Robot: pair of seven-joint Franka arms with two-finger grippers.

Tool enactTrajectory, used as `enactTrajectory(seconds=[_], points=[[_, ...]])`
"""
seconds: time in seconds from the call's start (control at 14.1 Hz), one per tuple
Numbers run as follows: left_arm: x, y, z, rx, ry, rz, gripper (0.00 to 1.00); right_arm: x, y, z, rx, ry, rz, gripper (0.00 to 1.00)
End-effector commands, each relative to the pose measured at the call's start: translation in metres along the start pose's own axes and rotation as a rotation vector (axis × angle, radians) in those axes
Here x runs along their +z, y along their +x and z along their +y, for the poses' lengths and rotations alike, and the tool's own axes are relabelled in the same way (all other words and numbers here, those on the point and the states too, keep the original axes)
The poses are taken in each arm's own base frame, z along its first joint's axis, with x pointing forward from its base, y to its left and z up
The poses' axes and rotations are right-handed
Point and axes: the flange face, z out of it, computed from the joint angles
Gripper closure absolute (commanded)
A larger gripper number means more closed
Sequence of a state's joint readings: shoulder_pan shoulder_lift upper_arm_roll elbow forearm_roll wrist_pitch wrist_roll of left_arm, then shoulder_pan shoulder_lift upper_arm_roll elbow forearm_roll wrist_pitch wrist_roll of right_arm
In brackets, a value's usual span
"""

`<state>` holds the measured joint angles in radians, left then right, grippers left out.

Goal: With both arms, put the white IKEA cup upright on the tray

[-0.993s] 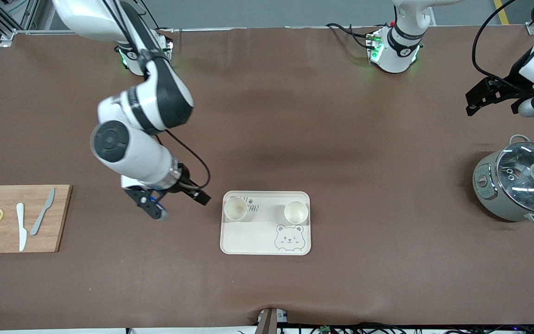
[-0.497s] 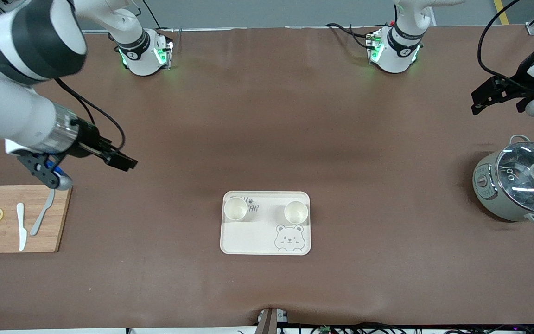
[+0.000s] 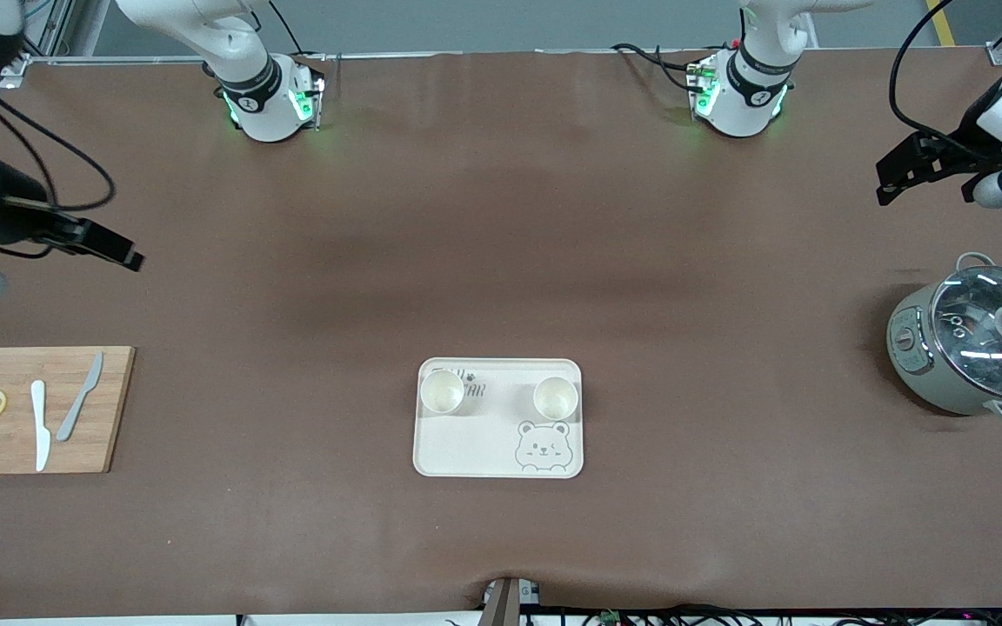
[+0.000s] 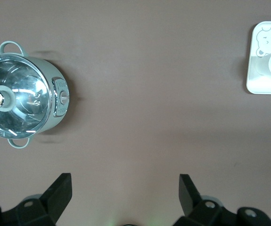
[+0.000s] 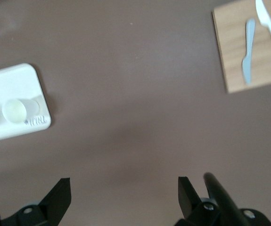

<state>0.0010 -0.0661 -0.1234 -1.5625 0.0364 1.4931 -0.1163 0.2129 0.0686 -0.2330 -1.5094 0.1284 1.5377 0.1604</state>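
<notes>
The cream tray (image 3: 501, 443) with a bear drawing lies on the brown table. Two white cups stand upright on it, one (image 3: 442, 392) toward the right arm's end and one (image 3: 555, 397) toward the left arm's end. My right gripper (image 3: 118, 252) is open and empty, up over bare table near the right arm's end; its wrist view (image 5: 124, 190) shows the tray (image 5: 27, 75) and one cup (image 5: 15, 110). My left gripper (image 3: 894, 178) is open and empty, high over the table beside the pot; its wrist view (image 4: 126, 188) shows the tray's end (image 4: 255, 82).
A wooden cutting board (image 3: 114, 409) with two knives and lemon slices lies at the right arm's end, also in the right wrist view (image 5: 234, 52). A grey pot with a glass lid (image 3: 975, 352) stands at the left arm's end, also in the left wrist view (image 4: 22, 101).
My right arm has swung away from beside the tray toward the right arm's end of the table, open and empty. The left gripper has barely shifted. Both cups have stayed put.
</notes>
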Motion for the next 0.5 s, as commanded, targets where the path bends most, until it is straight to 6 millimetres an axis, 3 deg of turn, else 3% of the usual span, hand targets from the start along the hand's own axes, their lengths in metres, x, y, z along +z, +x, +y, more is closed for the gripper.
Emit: enactTrajectory(seconds=[0.0,0.14,0.28,0.43], points=[[-0.006,-0.007,-0.002,0.014,-0.005,-0.002,0.00,-0.011,-0.003,0.059,-0.259,-0.004,0.011,0.00],[-0.004,-0.010,-0.002,0.014,-0.002,-0.023,0.00,-0.020,-0.009,0.075,-0.242,-0.009,0.010,0.00],[-0.006,-0.013,-0.003,0.012,-0.001,-0.030,0.00,-0.039,-0.033,0.073,-0.266,-0.091,-0.012,0.00],[-0.006,-0.013,-0.003,0.012,-0.001,-0.030,0.00,-0.028,-0.053,0.076,-0.278,-0.093,-0.045,0.00]])
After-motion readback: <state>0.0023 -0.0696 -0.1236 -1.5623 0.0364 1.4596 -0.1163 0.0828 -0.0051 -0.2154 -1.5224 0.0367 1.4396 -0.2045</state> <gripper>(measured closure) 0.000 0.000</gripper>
